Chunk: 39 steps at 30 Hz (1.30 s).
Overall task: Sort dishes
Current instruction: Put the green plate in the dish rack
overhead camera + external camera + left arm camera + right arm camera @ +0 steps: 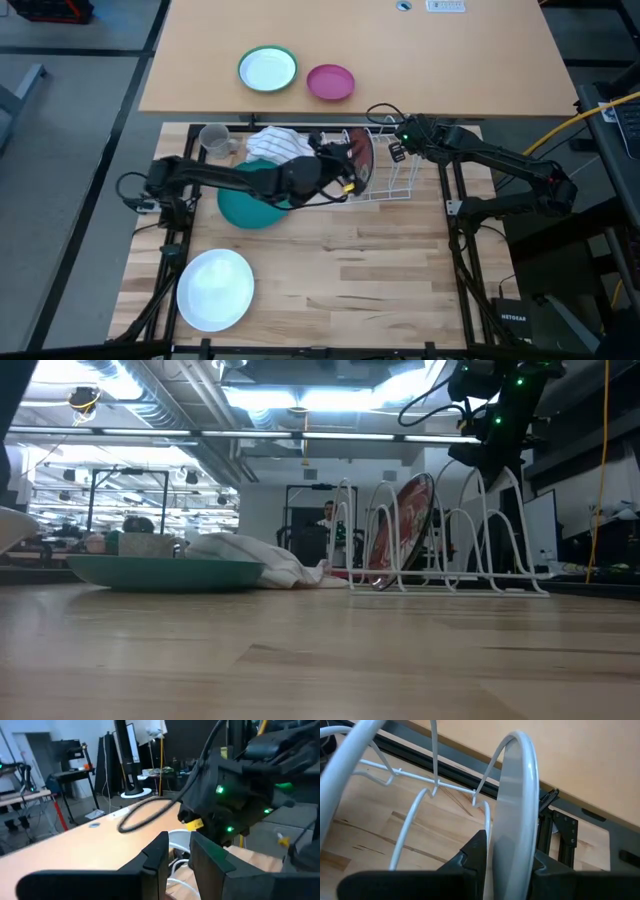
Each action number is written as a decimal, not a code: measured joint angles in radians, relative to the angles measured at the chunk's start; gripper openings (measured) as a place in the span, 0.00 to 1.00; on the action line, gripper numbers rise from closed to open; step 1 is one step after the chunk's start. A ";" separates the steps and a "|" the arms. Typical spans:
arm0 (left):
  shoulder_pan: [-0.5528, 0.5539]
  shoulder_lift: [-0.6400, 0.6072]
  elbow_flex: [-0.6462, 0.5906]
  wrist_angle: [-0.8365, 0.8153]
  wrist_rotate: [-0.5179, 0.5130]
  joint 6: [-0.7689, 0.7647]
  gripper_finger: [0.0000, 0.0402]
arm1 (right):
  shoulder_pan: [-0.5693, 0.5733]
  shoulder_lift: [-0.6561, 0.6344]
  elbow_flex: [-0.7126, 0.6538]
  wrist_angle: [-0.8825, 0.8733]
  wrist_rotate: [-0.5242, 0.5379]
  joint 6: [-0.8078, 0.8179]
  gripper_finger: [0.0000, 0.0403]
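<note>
right wrist view: right gripper (507,851) pinches a white plate (517,805) upright between rack (415,795) wires.
held on edge to slot in; left gripper (176,851), fingers slightly apart, empty beside the red-brown plate (360,160).

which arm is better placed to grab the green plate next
Left, probably. The left gripper hovers by the rack, and its arm lies right over the green plate. The right gripper is shut on a white plate in the rack.
</note>
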 joint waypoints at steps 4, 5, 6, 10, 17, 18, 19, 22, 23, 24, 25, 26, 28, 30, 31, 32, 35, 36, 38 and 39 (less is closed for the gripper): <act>-0.027 -0.105 0.001 -0.216 0.001 0.001 0.17 | 0.000 0.000 0.000 0.000 -0.001 0.000 0.15; -0.034 -0.135 0.001 -0.286 0.002 0.001 0.17 | 0.000 0.000 0.000 0.000 0.000 0.000 0.15; -0.041 -0.158 0.001 -0.339 0.002 0.001 0.17 | 0.000 0.000 0.000 0.000 -0.001 0.000 0.15; -0.072 -0.278 0.001 -0.594 0.003 -0.038 0.17 | 0.000 -0.001 0.000 0.000 0.000 0.002 0.15; -0.124 -0.460 0.001 -1.086 0.058 -0.251 0.17 | -0.001 -0.001 0.000 -0.002 0.002 0.003 0.15; -0.128 -0.479 0.001 -1.149 0.072 -0.284 0.17 | -0.001 -0.001 0.000 -0.001 0.001 0.003 0.15; -0.132 -0.495 0.001 -1.206 0.080 -0.317 0.17 | -0.001 -0.001 0.000 -0.001 -0.002 0.003 0.15; -0.143 -0.526 0.001 -1.373 0.089 -0.397 0.17 | -0.001 -0.001 0.000 0.000 -0.017 0.005 0.15; -0.143 -0.530 0.001 -1.429 0.091 -0.422 0.17 | -0.002 -0.001 0.001 0.000 -0.024 0.006 0.15; -0.143 -0.531 0.001 -1.481 0.093 -0.443 0.17 | -0.002 -0.001 0.001 0.001 -0.030 0.007 0.15; -0.143 -0.533 0.001 -1.530 0.093 -0.463 0.17 | -0.002 -0.002 0.001 0.001 -0.037 0.007 0.15; -0.143 -0.533 0.000 -1.578 0.095 -0.479 0.17 | -0.002 -0.002 0.001 0.002 -0.042 0.008 0.15; -0.142 -0.533 -0.015 -1.632 0.093 -0.504 0.17 | -0.002 -0.002 0.002 0.002 -0.051 0.008 0.15; -0.140 -0.533 -0.039 -1.655 0.093 -0.515 0.17 | -0.002 -0.002 0.002 0.003 -0.056 0.007 0.15; -0.140 -0.532 -0.051 -1.665 0.094 -0.515 0.17 | -0.002 -0.002 0.002 0.003 -0.057 0.007 0.15; -0.140 -0.532 -0.062 -1.672 0.094 -0.516 0.17 | -0.002 -0.002 0.002 0.003 -0.056 0.007 0.15; -0.140 -0.532 -0.096 -1.668 0.093 -0.504 0.17 | -0.002 -0.002 0.002 0.003 -0.055 0.007 0.15; -0.140 -0.532 -0.107 -1.668 0.094 -0.498 0.17 | -0.002 -0.002 0.002 0.003 -0.055 0.007 0.15; -0.140 -0.532 -0.123 -1.666 0.094 -0.480 0.17 | -0.001 -0.002 0.002 0.002 -0.053 0.007 0.15; -0.140 -0.532 -0.128 -1.666 0.094 -0.471 0.17 | -0.001 -0.002 0.002 0.002 -0.054 0.007 0.15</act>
